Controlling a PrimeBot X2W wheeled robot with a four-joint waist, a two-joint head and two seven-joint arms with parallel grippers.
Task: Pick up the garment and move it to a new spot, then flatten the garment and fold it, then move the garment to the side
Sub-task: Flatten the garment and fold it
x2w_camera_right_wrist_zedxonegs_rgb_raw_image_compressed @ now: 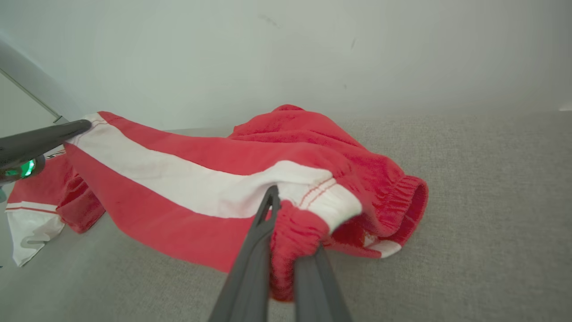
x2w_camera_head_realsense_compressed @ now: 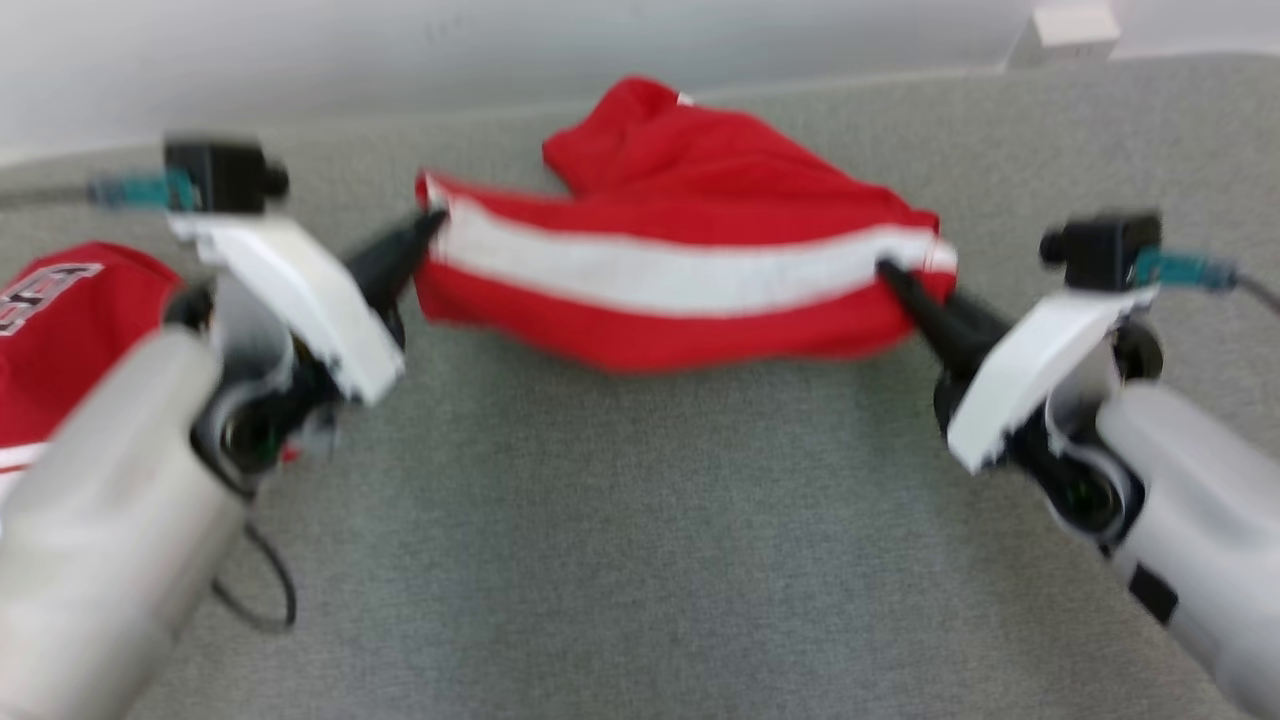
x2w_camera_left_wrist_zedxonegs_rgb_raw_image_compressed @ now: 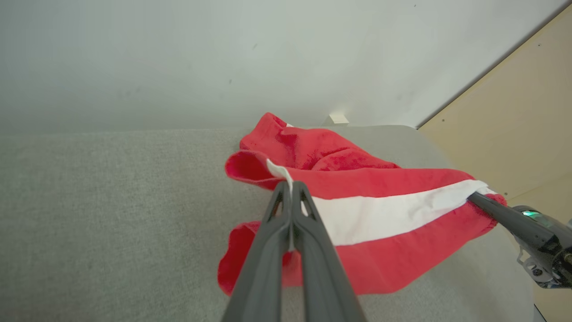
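Note:
The garment [x2w_camera_head_realsense_compressed: 680, 270] is a pair of red shorts with a wide white stripe, stretched sideways between my two grippers over the grey fabric surface [x2w_camera_head_realsense_compressed: 620, 540]. My left gripper [x2w_camera_head_realsense_compressed: 432, 222] is shut on its left end, where the white stripe meets the hem [x2w_camera_left_wrist_zedxonegs_rgb_raw_image_compressed: 286, 176]. At the opposite end my right gripper [x2w_camera_head_realsense_compressed: 885, 268] is shut on the elastic waistband [x2w_camera_right_wrist_zedxonegs_rgb_raw_image_compressed: 290, 219]. The far part of the shorts [x2w_camera_right_wrist_zedxonegs_rgb_raw_image_compressed: 313, 129] lies bunched on the surface behind the stretched edge. In the left wrist view the right gripper [x2w_camera_left_wrist_zedxonegs_rgb_raw_image_compressed: 473, 197] reaches in from the right.
A second red and white garment [x2w_camera_head_realsense_compressed: 70, 330] with printed lettering lies at the left edge, partly under my left arm. A pale wall [x2w_camera_head_realsense_compressed: 400, 50] runs behind the surface. A small white object [x2w_camera_head_realsense_compressed: 1070, 30] sits at the far right. A tan board [x2w_camera_left_wrist_zedxonegs_rgb_raw_image_compressed: 518, 112] stands to the right.

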